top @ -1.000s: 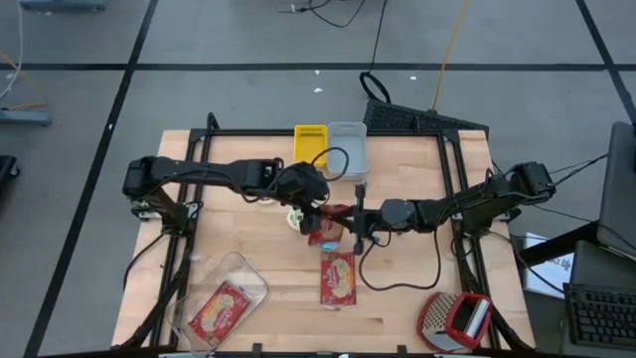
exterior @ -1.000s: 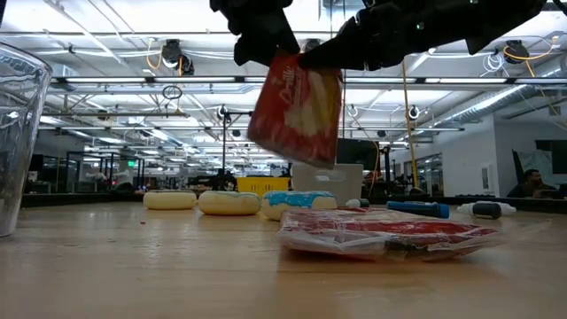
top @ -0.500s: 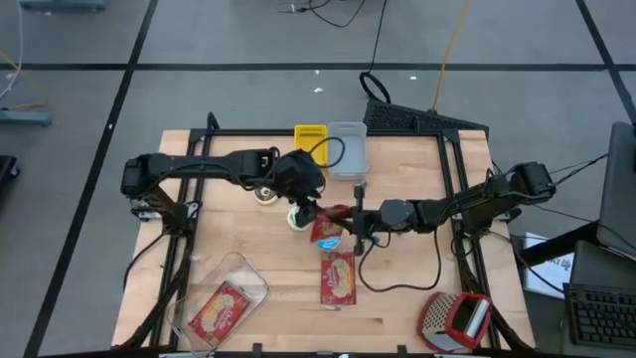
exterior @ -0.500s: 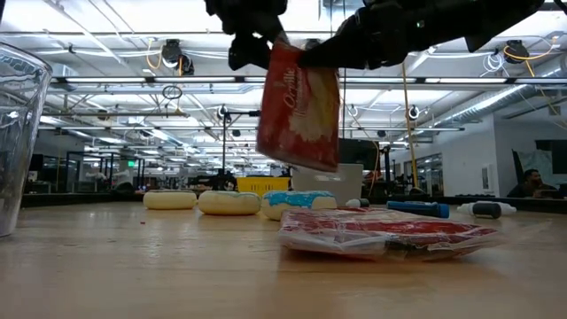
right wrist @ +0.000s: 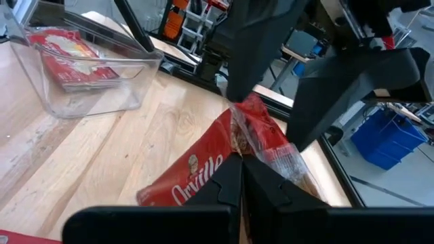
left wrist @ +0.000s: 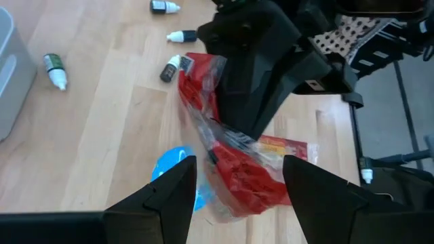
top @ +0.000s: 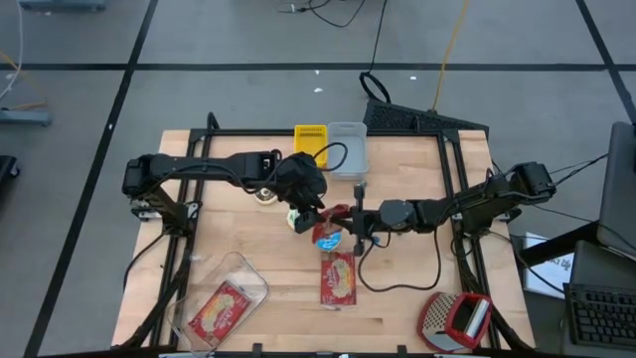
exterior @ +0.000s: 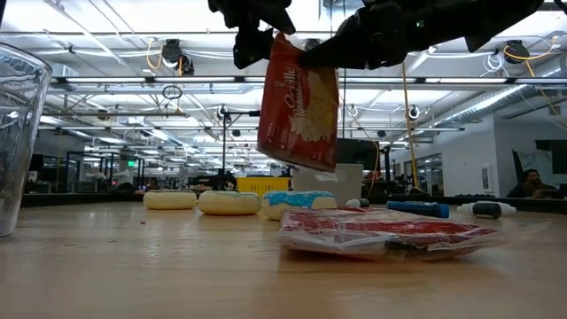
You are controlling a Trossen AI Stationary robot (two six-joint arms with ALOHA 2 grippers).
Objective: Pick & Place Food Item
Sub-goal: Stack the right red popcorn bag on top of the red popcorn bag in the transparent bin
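Observation:
A red popcorn bag (exterior: 299,106) hangs in the air over the table's middle, and my right gripper (right wrist: 241,177) is shut on it. My left gripper (left wrist: 234,196) is open beside the bag's top, one finger on each side of the bag (left wrist: 227,159); I cannot tell whether it touches. In the high view the two grippers meet over the bag (top: 326,231), the left gripper (top: 310,207) coming from the left and the right gripper (top: 344,225) from the right. A second bag (top: 338,278) lies flat on the table nearer the front edge. My right gripper pinches the bag's crimped top edge (right wrist: 245,141) between its two shut fingers. The fingers come nearly level from the table's right side. The bag hangs below them, clear of the table, its printed face toward the near edge.
A clear container (top: 227,298) holding another red bag stands near the front left corner. Donuts (exterior: 229,202) lie under and beyond the hanging bag, one with blue icing (left wrist: 178,169). Small bottles (left wrist: 54,71) lie around. A yellow bin (top: 310,139) and a grey bin (top: 346,149) stand at the far edge.
My left gripper has turned about its wrist at the bag's top and stayed open. The hanging bag has swung from a tilt to nearly upright; its top stays in my right gripper.

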